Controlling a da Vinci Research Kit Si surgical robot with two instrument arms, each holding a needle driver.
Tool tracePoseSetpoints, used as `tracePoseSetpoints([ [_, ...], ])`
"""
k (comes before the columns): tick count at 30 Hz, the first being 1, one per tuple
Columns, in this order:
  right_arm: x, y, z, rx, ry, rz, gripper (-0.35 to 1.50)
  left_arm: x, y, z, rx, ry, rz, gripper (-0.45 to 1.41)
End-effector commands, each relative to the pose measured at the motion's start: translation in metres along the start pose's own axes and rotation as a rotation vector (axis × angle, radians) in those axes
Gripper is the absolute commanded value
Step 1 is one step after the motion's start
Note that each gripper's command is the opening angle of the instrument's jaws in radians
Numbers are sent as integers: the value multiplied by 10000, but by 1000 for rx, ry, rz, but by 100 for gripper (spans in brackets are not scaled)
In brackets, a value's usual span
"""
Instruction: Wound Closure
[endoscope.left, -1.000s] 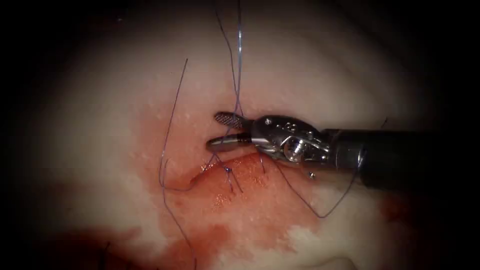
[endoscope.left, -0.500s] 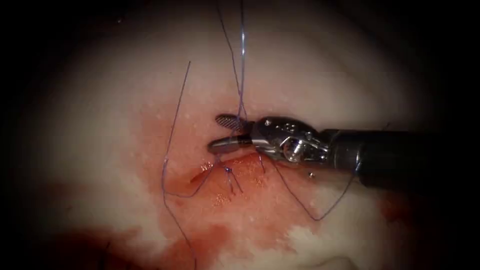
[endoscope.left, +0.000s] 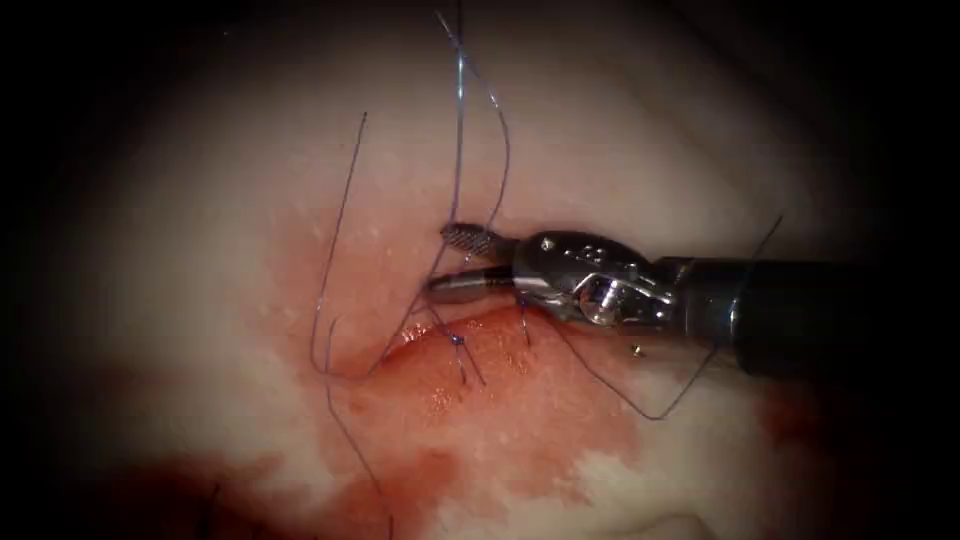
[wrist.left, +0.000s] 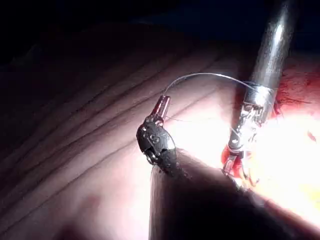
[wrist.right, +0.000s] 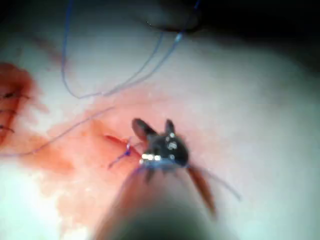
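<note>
You have two tools at work: the right tool (endoscope.left: 455, 262), jaws parted around nothing, and the left tool (wrist.left: 163, 103), clamped on one curved needle (wrist.left: 210, 76) at its end, clear of the tissue. There is one piece of tissue (endoscope.left: 620, 150), with two cuts (endoscope.left: 440, 335), a few knots, and several strands of thread (endoscope.left: 335, 250).

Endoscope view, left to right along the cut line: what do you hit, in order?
Thread loop lying on the tissue → knot at the cut → right tool's open jaws, thread running between them → its wrist → its shaft.
</note>
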Motion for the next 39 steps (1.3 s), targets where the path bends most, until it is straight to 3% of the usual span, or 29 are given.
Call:
tracePoseSetpoints([
  [1, 11, 3, -13, -15, 7, 10, 143, -6, -9, -3, 13, -12, 2, -45],
  [3, 26, 9, -52, -40, 13, -9, 142, -14, -18, -30, 50, -69, 24, -45],
  [4, 26, 9, -52, -40, 13, -9, 142, -14, -18, -30, 50, -69, 24, -45],
  [6, 38, 22, -101, -71, 18, -15, 138, -23, -33, -70, 130, -193, 74, -45],
  [8, 39, 29, -114, -87, 20, -14, 138, -27, -39, -85, 166, -242, 95, -45],
  [12, 29, 42, -125, -130, 30, -6, 140, -39, -52, -110, 264, -442, 149, -45],
  [13, 26, 43, -125, -126, 29, -7, 140, -45, -55, -114, 283, -501, 149, 4],
  [14, 26, 43, -125, -126, 29, -7, 140, -45, -55, -114, 283, -501, 149, 4],
  [15, 22, 44, -124, -121, 28, -10, 140, -52, -58, -118, 335, -519, 59, 68],
  [17, 19, 44, -123, -117, 28, -13, 140, -57, -61, -121, 384, -519, -25, 98],
  [18, 18, 44, -124, -117, 28, -14, 140, -58, -63, -122, 402, -521, -47, 105],
  [19, 18, 44, -125, -116, 28, -14, 140, -57, -66, -127, 458, -534, -85, 105],
  [22, 17, 45, -127, -114, 27, -15, 140, -55, -68, -134, 500, -553, -88, 101],
  [23, 16, 46, -133, -110, 26, -16, 138, -47, -70, -147, 565, -543, -89, 96],
  [28, 15, 50, -142, -105, 24, -29, 135, -34, -67, -156, 606, -450, -96, 96],
  [30, 13, 54, -150, -99, 22, -37, 135, -22, -58, -155, 626, -369, -106, 96],
  [33, 9, 58, -161, -94, 9, -42, 135, -1, -41, -147, 653, -367, -101, 101],
  [36, 6, 59, -166, -93, -7, -45, 135, 16, -18, -132, 612, -347, -113, 101],
  [38, 5, 57, -165, -84, -12, -47, 137, 19, 8, -95, 512, -353, -144, 98],
  [39, 5, 57, -165, -84, -12, -47, 137, 19, 8, -95, 512, -353, -144, 98],
])
